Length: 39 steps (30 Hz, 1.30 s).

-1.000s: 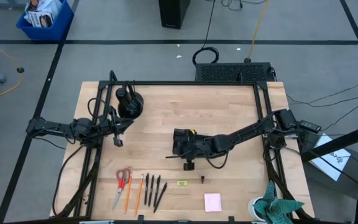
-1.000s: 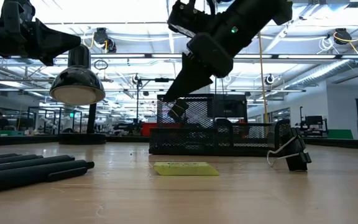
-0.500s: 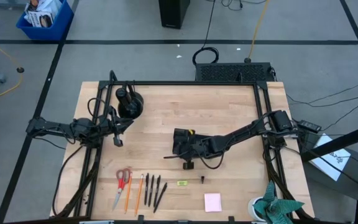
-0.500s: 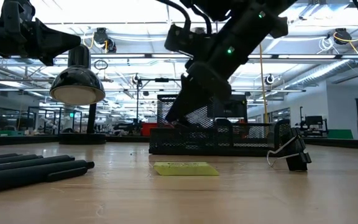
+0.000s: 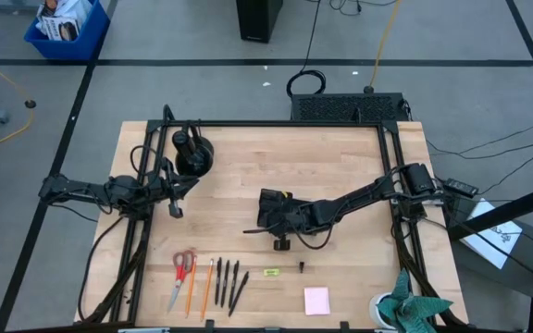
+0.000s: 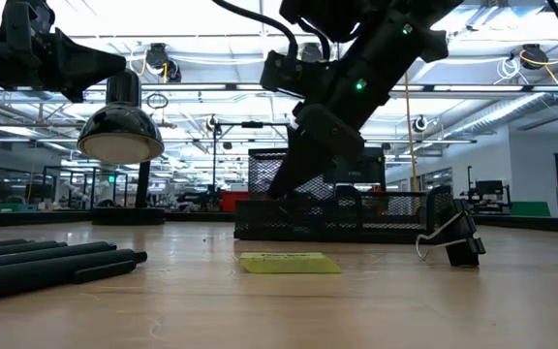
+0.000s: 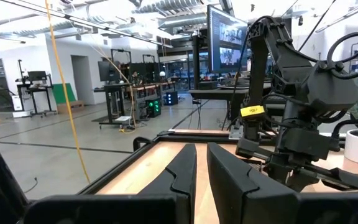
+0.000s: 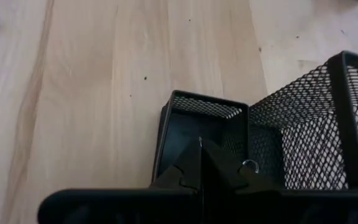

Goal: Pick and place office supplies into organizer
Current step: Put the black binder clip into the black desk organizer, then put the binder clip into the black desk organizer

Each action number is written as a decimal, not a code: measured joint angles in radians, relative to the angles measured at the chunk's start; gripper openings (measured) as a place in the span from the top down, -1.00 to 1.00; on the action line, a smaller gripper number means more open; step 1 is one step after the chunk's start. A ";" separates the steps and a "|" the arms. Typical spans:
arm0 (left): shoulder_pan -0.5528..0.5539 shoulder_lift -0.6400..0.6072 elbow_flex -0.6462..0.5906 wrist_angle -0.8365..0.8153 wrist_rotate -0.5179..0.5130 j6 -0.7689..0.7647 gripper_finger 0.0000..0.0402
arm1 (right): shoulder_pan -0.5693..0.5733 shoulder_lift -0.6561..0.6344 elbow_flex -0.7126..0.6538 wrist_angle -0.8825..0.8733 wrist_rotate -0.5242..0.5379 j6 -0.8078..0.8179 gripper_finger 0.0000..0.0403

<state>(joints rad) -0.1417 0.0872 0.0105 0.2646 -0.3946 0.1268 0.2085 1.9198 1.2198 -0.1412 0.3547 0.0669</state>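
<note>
Right pincer (image 8: 201, 163), closed, reaches down into the organizer (image 8: 278, 124).

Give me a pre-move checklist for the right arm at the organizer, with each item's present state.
1. Right tool over an organizer compartment: ok.
2. Right tool shut: ok.
3. Something held in the right tool: cannot tell.
4. Left tool away from the organizer, near the table's left side: ok.
5. Scissors, pens, yellow-green tag, pink notepad still outside the organizer: ok.
</note>
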 joint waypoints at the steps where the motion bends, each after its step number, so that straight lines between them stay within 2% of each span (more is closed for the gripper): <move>1: 0.000 0.000 0.000 0.000 0.000 0.000 0.77 | 0.000 0.000 0.000 -0.005 -0.014 0.000 1.00; 9: 0.000 0.000 0.000 0.000 0.000 0.000 0.77 | -0.005 0.000 0.000 -0.003 -0.016 0.015 0.97; 21: 0.000 0.000 0.000 0.000 0.000 0.000 0.77 | -0.011 -0.003 0.000 0.000 -0.010 0.055 0.59; 31: 0.000 0.000 0.000 -0.001 0.000 0.000 0.77 | 0.008 -0.141 -0.001 0.010 -0.013 0.018 0.46; 33: 0.000 0.000 0.000 -0.001 0.000 0.000 0.77 | 0.028 -0.171 0.000 0.007 -0.048 -0.019 0.45; 39: 0.000 0.000 0.000 -0.002 0.000 0.000 0.77 | 0.101 -0.208 0.000 -0.021 -0.303 -0.121 0.43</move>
<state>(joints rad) -0.1416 0.0868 0.0105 0.2627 -0.3946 0.1268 0.3096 1.7119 1.2198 -0.1621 0.0516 -0.0542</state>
